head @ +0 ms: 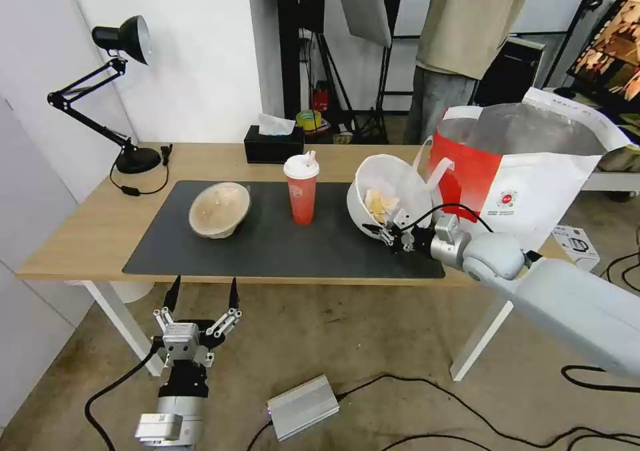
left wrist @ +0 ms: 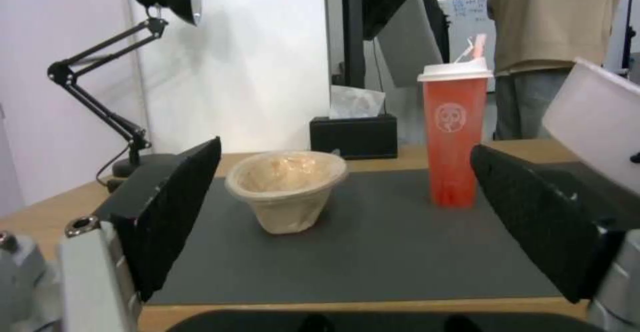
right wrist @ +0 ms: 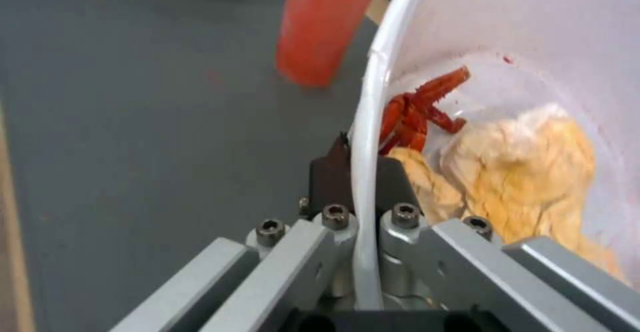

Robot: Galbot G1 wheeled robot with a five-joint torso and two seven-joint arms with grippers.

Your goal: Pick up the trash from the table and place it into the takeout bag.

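Note:
My right gripper [head: 393, 232] is shut on the rim of the white round bowl [head: 387, 194], which is tilted up off the dark mat [head: 267, 251] with yellowish scraps inside. In the right wrist view the white bowl's rim [right wrist: 365, 182] runs between the closed pads, with the scraps [right wrist: 520, 172] just past it. The red drink cup [head: 301, 189] stands upright mid-mat. At the mat's left sits the beige bowl [head: 219, 209]. The takeout bag [head: 527, 171] stands open on the table's right end, right behind the held bowl. My left gripper [head: 200, 297] hangs open in front of the table's front edge, facing the beige bowl [left wrist: 287, 187] and the red cup [left wrist: 455, 137].
A black tissue box [head: 273, 144] stands at the table's back edge. A black desk lamp [head: 113, 91] occupies the back left corner. A silver box [head: 303, 405] and cables lie on the floor. A person [head: 467, 44] stands behind the table.

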